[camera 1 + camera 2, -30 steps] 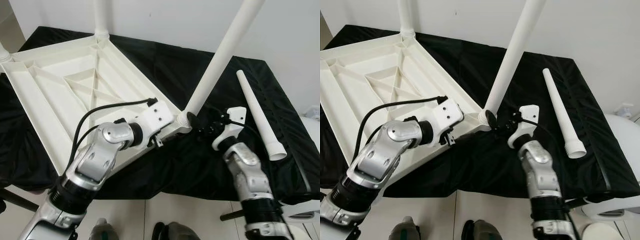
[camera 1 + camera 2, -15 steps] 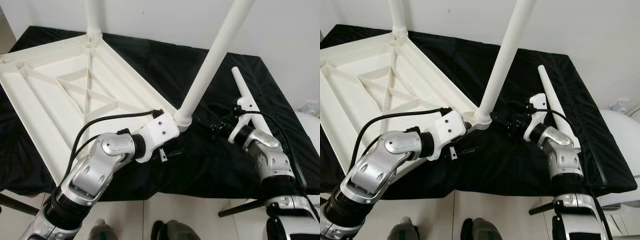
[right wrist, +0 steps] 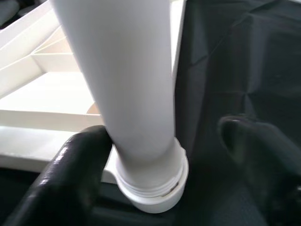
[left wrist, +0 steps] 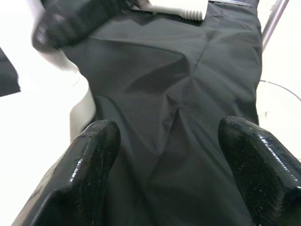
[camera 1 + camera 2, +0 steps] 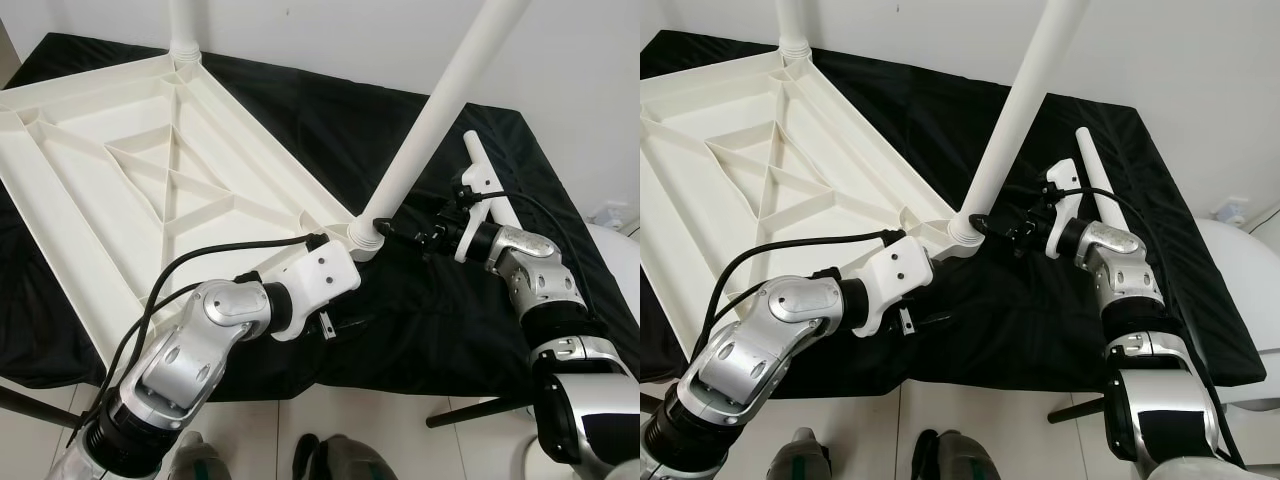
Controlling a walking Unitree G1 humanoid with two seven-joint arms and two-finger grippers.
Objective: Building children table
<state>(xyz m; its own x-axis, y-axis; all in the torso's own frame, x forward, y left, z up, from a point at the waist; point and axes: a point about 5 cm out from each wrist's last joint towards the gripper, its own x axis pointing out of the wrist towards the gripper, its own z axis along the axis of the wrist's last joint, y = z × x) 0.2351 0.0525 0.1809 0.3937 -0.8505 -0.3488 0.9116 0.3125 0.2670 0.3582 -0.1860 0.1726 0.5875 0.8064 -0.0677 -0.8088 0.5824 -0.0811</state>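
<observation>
An upside-down white table top [image 5: 120, 190] lies on a black cloth. One white leg [image 5: 183, 25] stands at its far corner. Another leg [image 5: 440, 110] sits in the near right corner socket [image 5: 365, 235] and leans up to the right. My right gripper [image 3: 164, 148] is open and straddles this leg's base. One of its fingers [image 3: 80, 174] touches the leg and the other stands apart from it. A loose leg [image 5: 1095, 180] lies on the cloth behind my right wrist. My left gripper [image 4: 169, 150] is open over bare cloth, just in front of the socket corner.
The black cloth [image 5: 430, 320] drapes over the table's front edge, with pale floor below. A metal rod [image 5: 475, 408] sticks out under the right side. A round white object [image 5: 620, 235] stands at the far right. A white wall runs behind.
The view has shifted. My right forearm swung out to the right while its gripper stayed at the leg's base. My left gripper slid off the table top's edge onto the cloth side.
</observation>
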